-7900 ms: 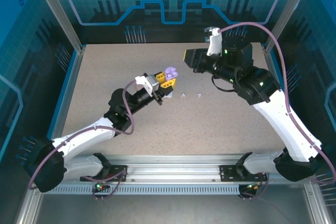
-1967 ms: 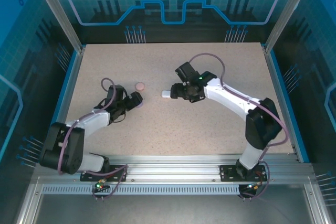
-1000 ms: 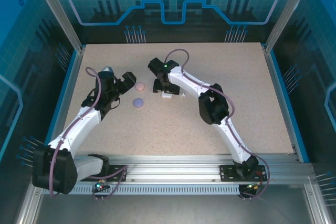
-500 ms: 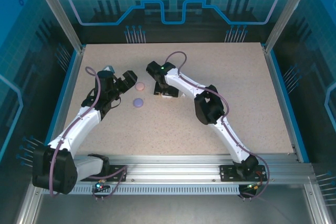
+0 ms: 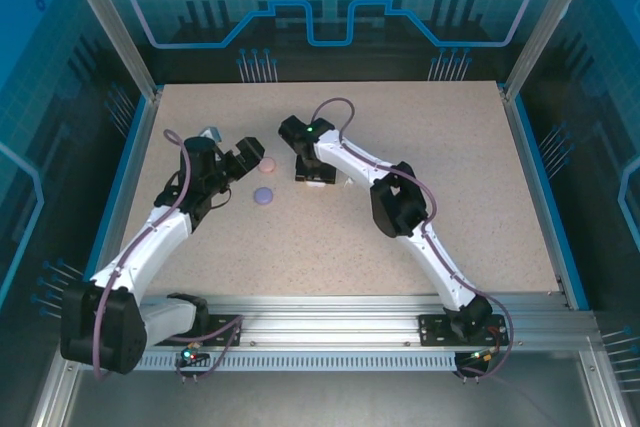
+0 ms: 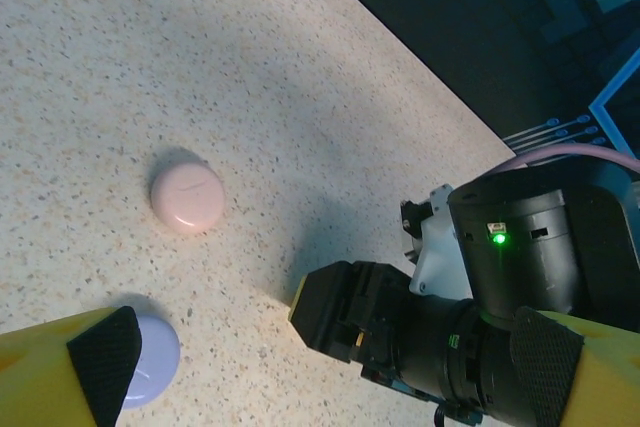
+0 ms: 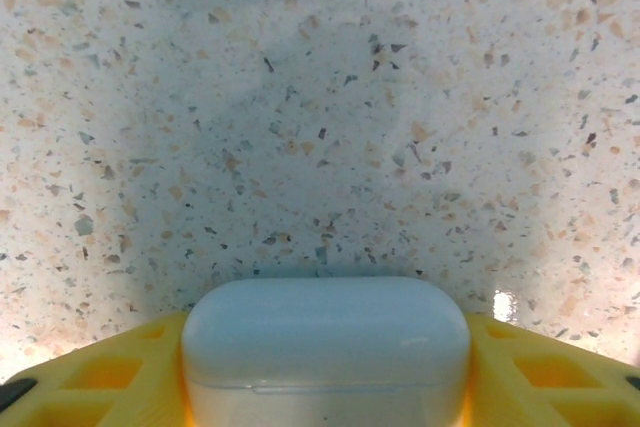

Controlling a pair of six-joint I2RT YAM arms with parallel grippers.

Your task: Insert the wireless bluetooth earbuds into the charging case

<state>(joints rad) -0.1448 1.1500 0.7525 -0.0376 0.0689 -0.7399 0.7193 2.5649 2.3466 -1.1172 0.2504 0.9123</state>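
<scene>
White and smooth, the charging case (image 7: pixel 325 332) lies on the speckled table (image 7: pixel 320 97) between the yellow fingers (image 7: pixel 110 367) of the right hand (image 7: pixel 325 352). No gap shows at either end of the case, so I read the hand as closed on it, though I cannot tell how firmly. From above, this hand (image 5: pixel 313 174) is low over the table, left of centre and towards the far side. A tiny white speck (image 5: pixel 347 183) just right of it may be one of the earbuds; it is too small to be sure.

The left hand (image 6: pixel 322 352) stands wide open and holds nothing. A pink round case (image 6: pixel 187 197) lies beyond its fingers, and a lavender round case (image 6: pixel 150 372) sits just beside its left pad (image 6: pixel 100 357).

The step in hand looks like securing the white case so that it can be opened and loaded. To do that well:

- Keep the grip centred. The rounded, glossy shell would likely squirt out of an off-centre pinch.
- Hold below the faint lid seam near the bottom of the wrist view, so the lid is free to open.
- Press gently and keep the case level, without dragging it into the speck nearby.
- Keep the left hand clear of the two round cases.
</scene>
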